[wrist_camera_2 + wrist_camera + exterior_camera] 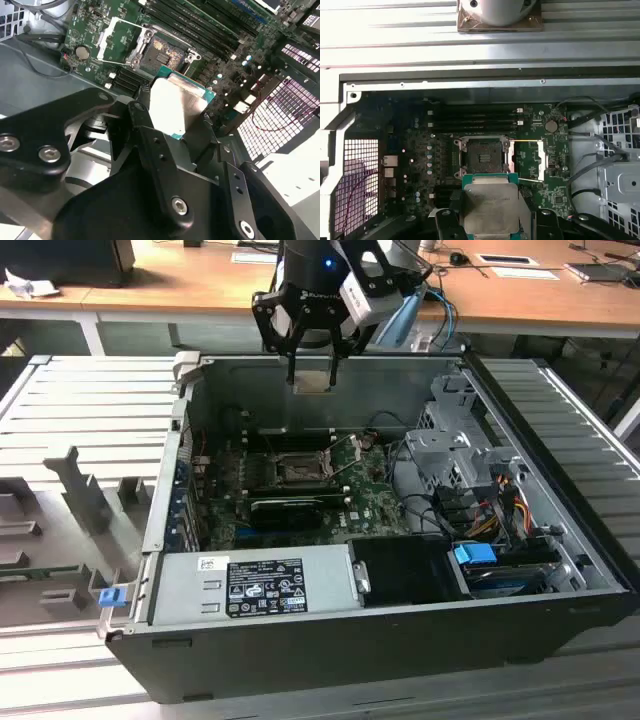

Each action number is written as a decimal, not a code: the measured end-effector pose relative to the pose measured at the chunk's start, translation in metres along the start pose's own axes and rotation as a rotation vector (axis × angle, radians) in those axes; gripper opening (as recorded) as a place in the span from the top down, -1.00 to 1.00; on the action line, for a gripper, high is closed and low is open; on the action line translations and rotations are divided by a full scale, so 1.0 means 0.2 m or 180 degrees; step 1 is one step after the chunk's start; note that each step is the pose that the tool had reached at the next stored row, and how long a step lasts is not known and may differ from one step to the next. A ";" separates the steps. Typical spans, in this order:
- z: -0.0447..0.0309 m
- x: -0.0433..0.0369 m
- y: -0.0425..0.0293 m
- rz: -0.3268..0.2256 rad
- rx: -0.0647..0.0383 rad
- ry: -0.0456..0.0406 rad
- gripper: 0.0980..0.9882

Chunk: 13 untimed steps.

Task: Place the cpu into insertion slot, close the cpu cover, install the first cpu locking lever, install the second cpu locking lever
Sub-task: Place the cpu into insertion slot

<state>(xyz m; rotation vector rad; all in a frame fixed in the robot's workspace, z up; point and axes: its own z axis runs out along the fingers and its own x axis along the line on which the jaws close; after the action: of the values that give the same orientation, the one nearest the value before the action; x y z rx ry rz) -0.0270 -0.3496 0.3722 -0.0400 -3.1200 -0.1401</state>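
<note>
First wrist view shows the gripper (492, 222) squeezing the cpu (490, 200) by its edges, above the bare insertion slot (481, 159); the cpu cover (532, 160) lies flipped aside so it fits.

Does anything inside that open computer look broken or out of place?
Nothing looks damaged or askew. The insertion slot is empty and its cpu cover is swung open beside it; the gripper holds the cpu above the motherboard.
</note>
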 end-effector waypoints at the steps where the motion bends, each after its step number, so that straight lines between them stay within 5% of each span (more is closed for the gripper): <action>1: 0.000 0.000 0.000 0.0015 0.0000 -0.0001 0.04; 5: 0.001 0.000 0.000 0.0237 -0.0004 -0.0021 0.04; 13: 0.027 -0.001 -0.002 0.0258 0.0004 -0.0022 0.04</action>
<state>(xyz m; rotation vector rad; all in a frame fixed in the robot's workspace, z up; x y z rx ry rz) -0.0270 -0.3495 0.3668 -0.1672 -3.1193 -0.1369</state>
